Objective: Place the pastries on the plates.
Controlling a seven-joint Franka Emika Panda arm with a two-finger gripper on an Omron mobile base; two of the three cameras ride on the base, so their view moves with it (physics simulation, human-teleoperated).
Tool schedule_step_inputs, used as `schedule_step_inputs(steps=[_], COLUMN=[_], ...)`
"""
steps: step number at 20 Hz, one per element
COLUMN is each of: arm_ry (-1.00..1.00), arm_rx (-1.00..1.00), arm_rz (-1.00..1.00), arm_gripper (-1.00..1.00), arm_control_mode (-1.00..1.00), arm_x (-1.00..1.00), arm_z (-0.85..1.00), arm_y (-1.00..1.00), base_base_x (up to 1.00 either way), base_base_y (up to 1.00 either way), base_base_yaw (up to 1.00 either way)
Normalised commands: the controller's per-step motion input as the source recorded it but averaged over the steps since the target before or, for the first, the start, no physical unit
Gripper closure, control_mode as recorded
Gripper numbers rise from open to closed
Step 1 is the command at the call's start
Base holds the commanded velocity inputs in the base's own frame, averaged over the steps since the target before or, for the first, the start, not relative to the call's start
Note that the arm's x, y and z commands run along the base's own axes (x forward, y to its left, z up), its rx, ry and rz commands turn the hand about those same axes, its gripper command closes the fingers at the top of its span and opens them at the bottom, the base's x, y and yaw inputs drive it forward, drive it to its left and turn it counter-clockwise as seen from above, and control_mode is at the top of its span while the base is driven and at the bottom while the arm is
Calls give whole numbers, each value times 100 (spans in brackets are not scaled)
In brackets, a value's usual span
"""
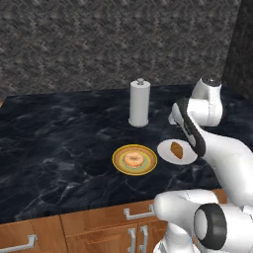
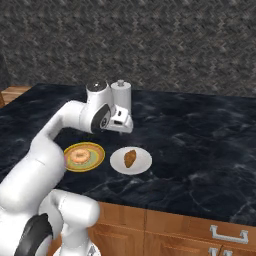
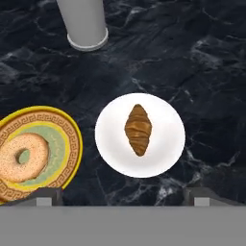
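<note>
Item 1: bagel (image 3: pixel 21 157), speckled ring, lies flat w/in the yellow-rimmed plate (image 3: pixel 72 139); seated, nothing to fix.
Item 2: brown oblong pastry (image 3: pixel 138 129), centred on the white plate (image 3: pixel 163 158), just beside the yellow one.
Item 3: gripper (image 3: pixel 122 194), hangs above the white plate, fingertips (image 3: pixel 47 196) set wide apart, nothing between them.
Item 4: paper-towel roll (image 1: pixel 139 103), upright, behind both plates on the black counter (image 1: pixel 59 143).

Status, your call: both pastries look placed, task approx. done.

Risks for you:
- Drop the hand straight down and you'd press the oblong pastry or skid its plate.
- Swing the arm back carelessly and the wrist could knock the roll over onto the plates.
- Retreat upward first.
</note>
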Motion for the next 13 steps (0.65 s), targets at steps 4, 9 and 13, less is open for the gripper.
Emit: schedule_step_inputs(steps=[4,9,13], arm_ry=[-51,-37,-19], arm_rx=[0,0,0], arm_rz=[-11,-7,-3], arm_gripper=[-100,-100,-100], arm_control_mode=[-100,-100,-100], arm_x=[-76,-63,-75], arm_z=[97,71,63], arm_y=[46,28,18], base_base_x=[0,0,0], base_base_y=[0,0,0], base_base_yaw=[0,0,0])
